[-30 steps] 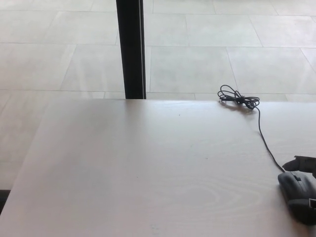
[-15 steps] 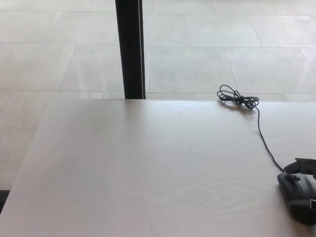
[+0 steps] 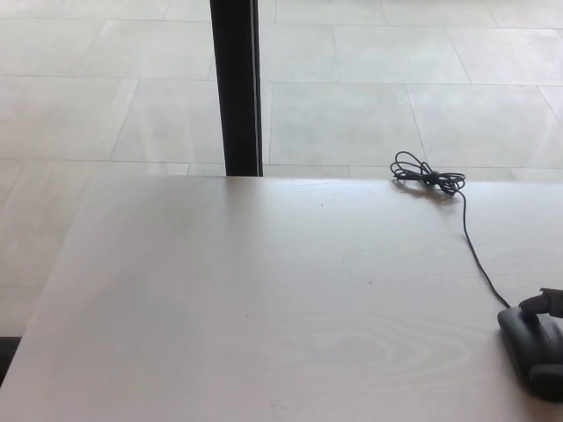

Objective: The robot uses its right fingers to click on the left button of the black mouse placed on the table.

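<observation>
Mouse (image 3: 534, 345) sits at near-right corner of the pale wood table (image 3: 264, 299), partly cut by the picture edge, so only its front and left side show. Its cable (image 3: 475, 251) runs far-left from the nose to a knotted bundle (image 3: 427, 176) at the table's far edge. Right hand (image 3: 547, 303): only two dark fingers show at the right edge, one just above or on the mouse's front end, the other further back over its body; whether it touches I can't tell, and whether its fingers are spread or curled I can't tell either, too little in frame. Vs 1 s ago, the front finger reached further left over the mouse front; now less of it shows and it sits lower and more to the right. But the whole scene has slid a bit as well (black post (image 3: 236, 88) and the cable bundle both sit slightly further right), so part of that is camera shift, not hand travel. Mouse itself looks not to have been pushed relative to its cable. Judgement: hand is at the button end, so the click is either in progress or just about due; no way to confirm a press from this view. Left hand not in view. Risk: the mouse being nudged instead of clicked, esp. so near the edge.
</observation>
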Controlling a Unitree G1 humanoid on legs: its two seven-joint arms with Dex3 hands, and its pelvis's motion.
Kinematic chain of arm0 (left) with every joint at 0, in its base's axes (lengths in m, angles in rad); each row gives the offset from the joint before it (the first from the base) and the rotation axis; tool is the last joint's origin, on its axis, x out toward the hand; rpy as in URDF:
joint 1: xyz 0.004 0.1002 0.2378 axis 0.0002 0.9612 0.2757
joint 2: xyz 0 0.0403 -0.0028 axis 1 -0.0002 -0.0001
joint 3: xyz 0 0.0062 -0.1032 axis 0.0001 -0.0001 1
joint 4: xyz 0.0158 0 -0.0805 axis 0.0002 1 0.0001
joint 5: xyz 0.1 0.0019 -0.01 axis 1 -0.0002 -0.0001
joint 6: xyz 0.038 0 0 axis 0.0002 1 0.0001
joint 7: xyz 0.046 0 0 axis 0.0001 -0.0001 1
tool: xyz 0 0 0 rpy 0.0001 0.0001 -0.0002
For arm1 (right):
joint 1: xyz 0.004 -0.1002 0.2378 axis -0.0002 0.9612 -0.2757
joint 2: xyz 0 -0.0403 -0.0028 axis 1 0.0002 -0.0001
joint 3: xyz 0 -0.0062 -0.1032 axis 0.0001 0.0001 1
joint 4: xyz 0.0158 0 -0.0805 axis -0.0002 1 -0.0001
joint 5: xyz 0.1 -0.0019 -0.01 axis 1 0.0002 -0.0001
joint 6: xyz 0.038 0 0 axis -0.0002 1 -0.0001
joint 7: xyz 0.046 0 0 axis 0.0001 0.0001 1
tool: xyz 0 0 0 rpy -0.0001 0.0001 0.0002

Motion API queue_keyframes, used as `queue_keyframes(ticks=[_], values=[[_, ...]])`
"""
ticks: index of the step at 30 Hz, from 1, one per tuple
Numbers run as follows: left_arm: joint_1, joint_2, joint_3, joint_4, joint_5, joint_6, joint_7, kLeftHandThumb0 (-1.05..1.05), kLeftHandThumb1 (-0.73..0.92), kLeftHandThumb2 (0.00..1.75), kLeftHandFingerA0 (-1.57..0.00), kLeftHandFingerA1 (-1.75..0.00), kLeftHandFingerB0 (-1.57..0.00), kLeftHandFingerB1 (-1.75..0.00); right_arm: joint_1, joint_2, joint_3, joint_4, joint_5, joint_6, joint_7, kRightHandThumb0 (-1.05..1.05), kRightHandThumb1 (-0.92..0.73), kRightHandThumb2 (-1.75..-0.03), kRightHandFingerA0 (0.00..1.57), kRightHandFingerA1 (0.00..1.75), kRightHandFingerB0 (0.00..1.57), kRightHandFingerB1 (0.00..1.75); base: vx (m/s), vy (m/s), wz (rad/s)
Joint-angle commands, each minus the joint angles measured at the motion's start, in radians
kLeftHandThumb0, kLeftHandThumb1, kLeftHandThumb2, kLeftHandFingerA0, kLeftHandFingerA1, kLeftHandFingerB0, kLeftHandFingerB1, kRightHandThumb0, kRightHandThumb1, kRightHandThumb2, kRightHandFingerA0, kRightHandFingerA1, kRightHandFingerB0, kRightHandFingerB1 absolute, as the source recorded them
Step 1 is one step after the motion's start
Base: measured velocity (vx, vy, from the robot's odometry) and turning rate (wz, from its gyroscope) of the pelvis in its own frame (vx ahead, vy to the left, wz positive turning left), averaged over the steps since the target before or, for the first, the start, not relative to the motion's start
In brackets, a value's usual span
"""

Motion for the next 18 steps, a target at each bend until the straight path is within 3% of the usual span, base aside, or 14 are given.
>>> queue_keyframes(ticks=[1,3,7,9,18], values=[[-0.001,0.02,0.003,-0.003,-0.016,-0.01,0.001,-0.62,0.57,0.57,-0.82,-0.65,-0.6,-0.52,0.041,-0.038,-0.007,0.018,-0.023,-0.016,-0.037,-0.62,-0.75,-0.62,0.36,0.45,0.53,0.4,0.0,0.0,0.0],[0.0,0.021,0.0,-0.002,-0.013,-0.011,-0.002,-0.61,0.58,0.57,-0.82,-0.65,-0.54,-0.5,0.055,-0.043,-0.004,0.016,-0.025,-0.012,-0.034,-0.61,-0.75,-0.62,0.36,0.44,0.52,0.39,0.0,0.0,0.0],[-0.001,0.017,0.011,-0.002,-0.026,-0.015,-0.006,-0.6,0.57,0.57,-0.87,-0.72,-0.59,-0.54,0.07,-0.038,0.015,0.004,-0.036,0.016,-0.006,-0.62,-0.76,-0.63,0.33,0.41,0.5,0.37,0.0,0.0,0.0],[-0.006,0.022,0.015,0.007,-0.027,-0.012,-0.001,-0.6,0.56,0.57,-0.87,-0.67,-0.62,-0.51,0.077,-0.024,0.043,0.019,-0.06,-0.039,-0.058,-0.62,-0.74,-0.62,0.35,0.43,0.52,0.39,0.0,0.0,0.0],[0.001,0.021,0.019,0.004,-0.034,-0.02,-0.023,-0.59,0.56,0.57,-0.78,-0.64,-0.59,-0.51,0.047,-0.007,0.077,-0.011,-0.059,0.004,-0.023,-0.62,-0.77,-0.63,0.29,0.4,0.48,0.38,0.0,0.0,0.0]])
